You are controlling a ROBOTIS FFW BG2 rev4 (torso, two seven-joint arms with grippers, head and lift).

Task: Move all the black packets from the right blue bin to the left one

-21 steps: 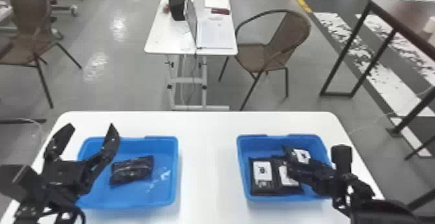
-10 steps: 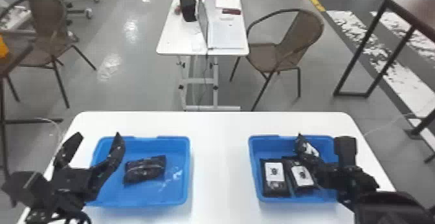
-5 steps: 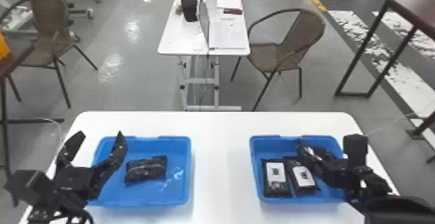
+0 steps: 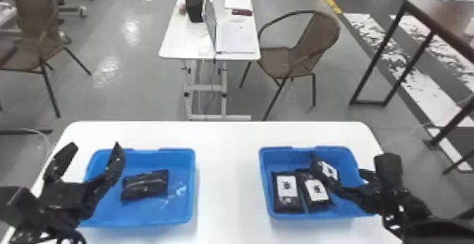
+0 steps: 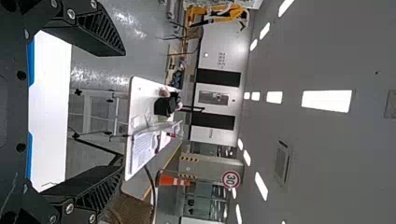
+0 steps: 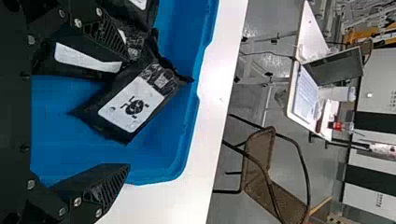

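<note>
Over the outer side of the left blue bin [image 4: 138, 222], my left gripper [image 4: 95, 144] stands open; its spread fingers also show in the left wrist view, the gripper [image 5: 123, 110] holding nothing. One black packet [image 4: 145, 185] lies in that bin. In the right blue bin [image 4: 266, 176], a packet [image 4: 286, 192] and a neighbouring packet [image 4: 316, 190] lie side by side. A third packet [image 4: 329, 170] lies tilted behind them, partly covered by my right gripper [image 4: 340, 165]. In the right wrist view this gripper [image 6: 127, 112] is open, with the labelled packet [image 6: 135, 107] between and beyond its fingers.
Both bins stand on a white table [image 4: 227, 176], with a bare strip between them. The right bin's far wall [image 6: 198, 70] rises close beyond the tilted packet. Behind are another table [image 4: 183, 42] and a brown chair [image 4: 299, 49].
The right gripper has moved rightward relative to the bin, and its outer finger now shows apart from the other. The head view has shifted, while the left gripper keeps about the same place over its bin.
</note>
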